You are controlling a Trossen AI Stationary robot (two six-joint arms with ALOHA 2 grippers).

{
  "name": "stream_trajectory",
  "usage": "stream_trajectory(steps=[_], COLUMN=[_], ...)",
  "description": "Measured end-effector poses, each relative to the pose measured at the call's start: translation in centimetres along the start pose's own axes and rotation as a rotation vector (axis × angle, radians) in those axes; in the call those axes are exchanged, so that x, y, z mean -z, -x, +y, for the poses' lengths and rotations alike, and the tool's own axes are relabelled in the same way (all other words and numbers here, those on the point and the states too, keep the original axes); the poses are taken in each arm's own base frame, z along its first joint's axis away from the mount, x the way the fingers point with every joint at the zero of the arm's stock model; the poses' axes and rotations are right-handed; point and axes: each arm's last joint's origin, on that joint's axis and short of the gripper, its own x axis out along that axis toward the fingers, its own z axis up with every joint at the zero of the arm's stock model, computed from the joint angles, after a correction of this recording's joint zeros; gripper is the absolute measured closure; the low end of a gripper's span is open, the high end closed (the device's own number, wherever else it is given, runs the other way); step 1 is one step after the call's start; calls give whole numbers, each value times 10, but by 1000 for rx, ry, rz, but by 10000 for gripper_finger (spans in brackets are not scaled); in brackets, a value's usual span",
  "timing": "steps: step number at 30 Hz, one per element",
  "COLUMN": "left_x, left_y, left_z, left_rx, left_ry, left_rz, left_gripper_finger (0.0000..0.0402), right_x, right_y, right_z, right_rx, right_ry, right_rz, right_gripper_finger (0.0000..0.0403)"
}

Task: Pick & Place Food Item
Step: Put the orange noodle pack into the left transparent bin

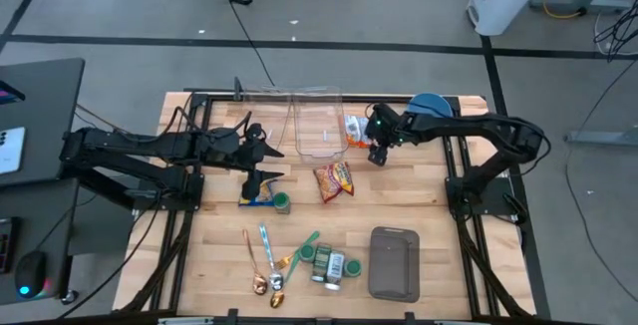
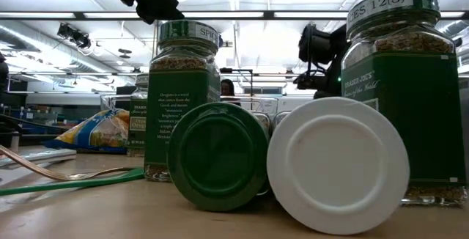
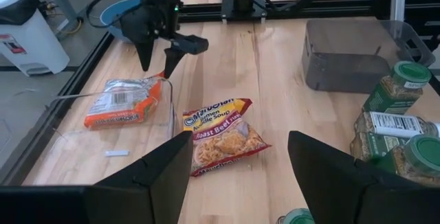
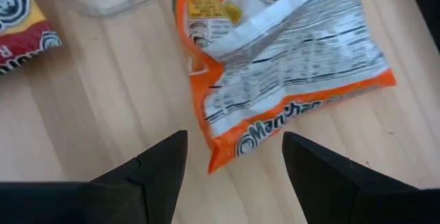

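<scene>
An orange noodle packet (image 1: 356, 131) (image 4: 289, 80) lies flat on the wood beside the right wall of a clear plastic container (image 1: 319, 121) (image 3: 113, 124). My right gripper (image 1: 377, 156) (image 3: 159, 67) (image 4: 234, 162) is open and slants down over the packet's near end. One finger stands on either side of that end's corner, just above it and apart from it. A red and yellow ramen packet (image 1: 334, 178) (image 3: 220, 135) lies flat at the table's middle. My left gripper (image 1: 269, 163) (image 3: 240, 172) waits open at the left, raised, with nothing between its fingers.
Several green-lidded spice jars (image 1: 329, 263) (image 2: 220, 155) stand or lie near the front edge, beside a grey lidded box (image 1: 394, 262) and spoons (image 1: 269, 265). A small green jar (image 1: 282, 201) sits under the left arm. A blue bowl (image 1: 429, 104) is at the back right.
</scene>
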Motion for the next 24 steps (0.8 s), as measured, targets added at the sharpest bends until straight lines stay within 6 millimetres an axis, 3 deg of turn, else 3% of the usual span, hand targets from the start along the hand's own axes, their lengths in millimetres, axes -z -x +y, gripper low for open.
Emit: stream_trajectory(steps=[8, 12, 17, 24], left_x=[0, 1, 1, 1], left_y=[0, 0, 0, 0], left_z=[0, 0, 0, 0], left_rx=[0, -1, -1, -1], left_ry=[-1, -1, -1, -8], left_rz=[3, 7, 7, 7], left_gripper_finger=[151, 151, 151, 151], right_x=[-5, -11, -14, -12], right_y=[-12, -14, -14, -14], right_z=[0, 0, 2, 3], right_rx=[-2, -4, -6, -11], right_ry=[1, 16, 32, 35], right_rz=[-1, 0, -7, 17], right_gripper_finger=[157, 182, 250, 391])
